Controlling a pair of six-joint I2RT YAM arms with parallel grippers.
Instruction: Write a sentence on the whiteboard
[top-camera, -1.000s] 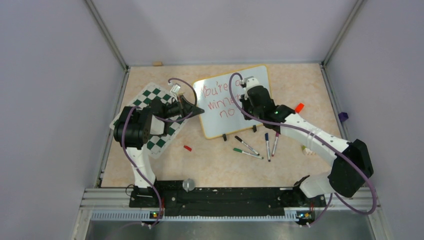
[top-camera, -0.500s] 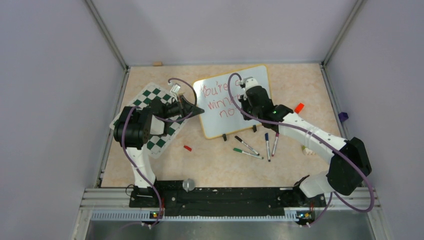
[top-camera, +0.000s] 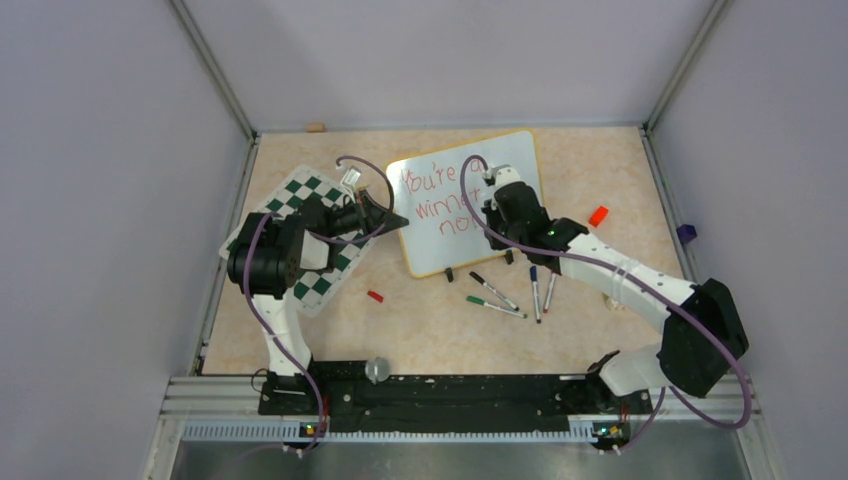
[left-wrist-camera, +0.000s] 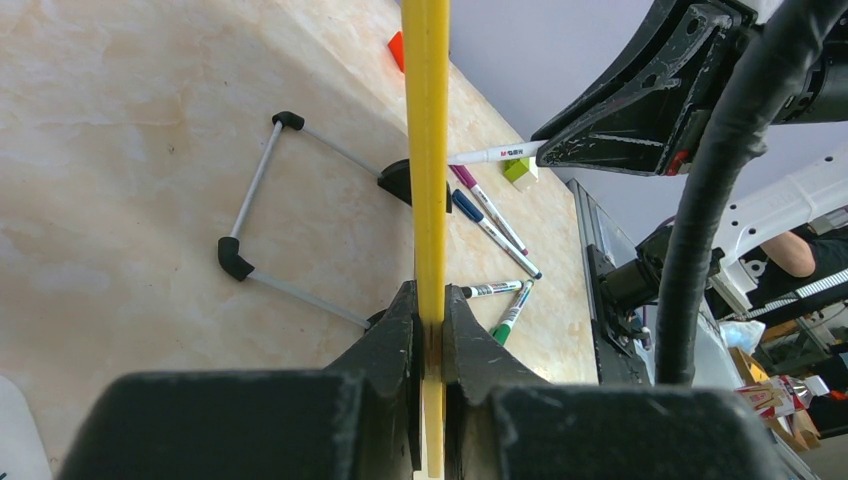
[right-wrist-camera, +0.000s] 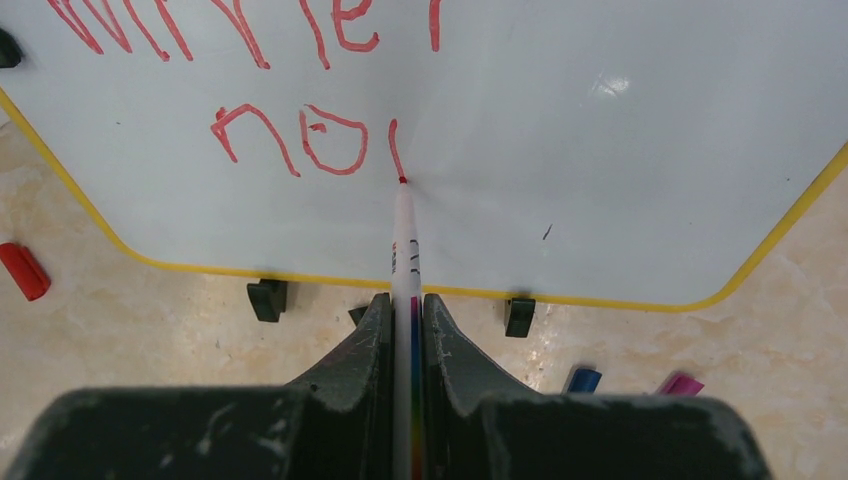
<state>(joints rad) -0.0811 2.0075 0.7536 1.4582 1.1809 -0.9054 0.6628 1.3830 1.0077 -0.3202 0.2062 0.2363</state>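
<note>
Red marker (right-wrist-camera: 403, 230) is clamped between the closed fingers of the right gripper (right-wrist-camera: 405, 310), its tip pressed to the whiteboard (right-wrist-camera: 600, 150) at the end of a short stroke after "no". The board's yellow edge is pinched tight by the left gripper (left-wrist-camera: 428, 310). The board is seen mid-table, just beyond loose pens (top-camera: 494, 290), beside a checkered mat (top-camera: 310, 190).

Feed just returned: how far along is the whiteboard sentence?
Done: "You're", "winner" and "no" stand in red on the whiteboard. In hand: the right gripper, shut on the red marker, holds its tip at a stroke after "no"; the left gripper clamps the yellow frame. Left: likely the rest of that word.
</note>
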